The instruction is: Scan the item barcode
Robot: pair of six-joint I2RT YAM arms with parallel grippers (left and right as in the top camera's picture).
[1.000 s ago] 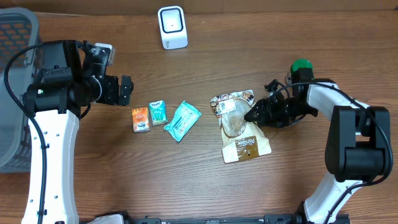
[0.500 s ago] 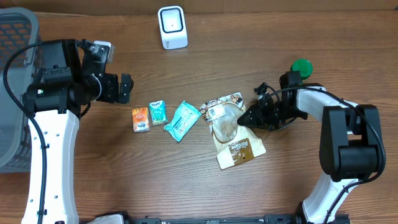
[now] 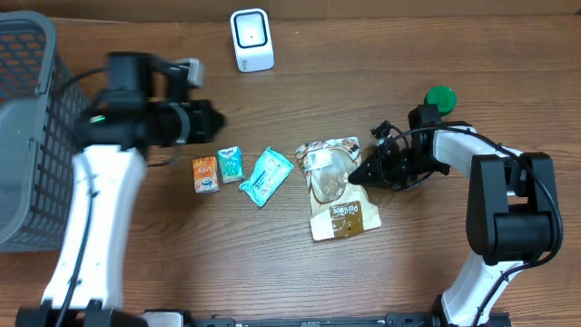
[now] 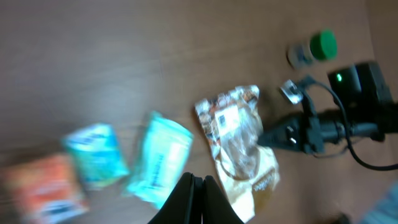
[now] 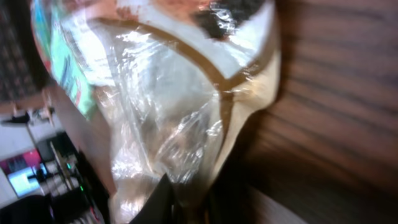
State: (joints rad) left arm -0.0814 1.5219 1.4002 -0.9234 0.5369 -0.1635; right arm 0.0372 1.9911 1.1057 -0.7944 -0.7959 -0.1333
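Brown wood-grain bench [image 3: 436, 263] carried everything. Near its middle lay the snack pouch [image 3: 334, 186], flat on the wood, with the right claw [image 3: 361, 173] against its right edge. In the right wrist view the crinkled clear film filled the frame and ran down between the fingers [image 5: 158, 200], so the claw appeared pinched on that edge.

The pouch's long axis ran from the far side of the bench toward the near side, tilted slightly. Its printed header with a white label pointed away, and its brown labelled end pointed toward the near edge.

Just left of the pouch lay a teal packet [image 3: 266, 175], then a small teal sachet [image 3: 230, 163] and an orange sachet [image 3: 205, 174]. The left claw [image 3: 213, 120] hung beyond these, its fingers pressed together on nothing; its wrist view was blurred.

A white scanner [image 3: 251, 39] stood at the far edge, well apart from the pouch. A green-capped bottle [image 3: 439, 96] stood beyond the right arm, and a grey basket [image 3: 27, 136] sat at the far left.
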